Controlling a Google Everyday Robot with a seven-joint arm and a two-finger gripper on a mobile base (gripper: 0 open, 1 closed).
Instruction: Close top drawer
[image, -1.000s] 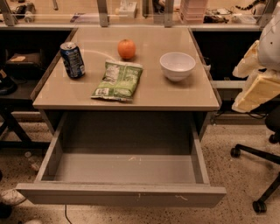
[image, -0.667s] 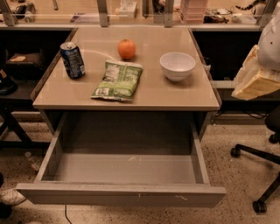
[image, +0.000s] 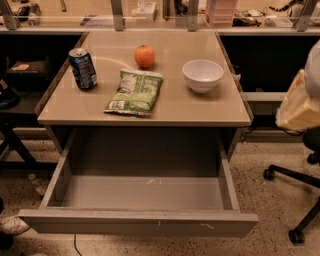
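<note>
Speckled terrazzo floor, foreground and both sides.

Item 1: top drawer, grey, pulled fully out toward the camera. Flat front panel with no handle, nearest of all, with small pale scratches near its middle and right. Interior holds no objects; a few light marks on its bottom.

Item 2: white shoe, at the left edge, beside the drawer's front corner.

Item 3: office chair base, black, on castors, at the right on the floor.

Item 4: desk, tan top, directly above the drawer.

Item 5: green snack bag, lying flat, front centre-left of the desk top.

Item 6: blue drink can, upright, near the left edge.

Item 7: white bowl, upright, right of centre.

Item 8: orange, behind the bag, between can and bowl.

Item 9: gripper, pale, at the right edge of view, off the desk's right side, above the chair and well apart from the drawer. Open or closed: closed.
</note>
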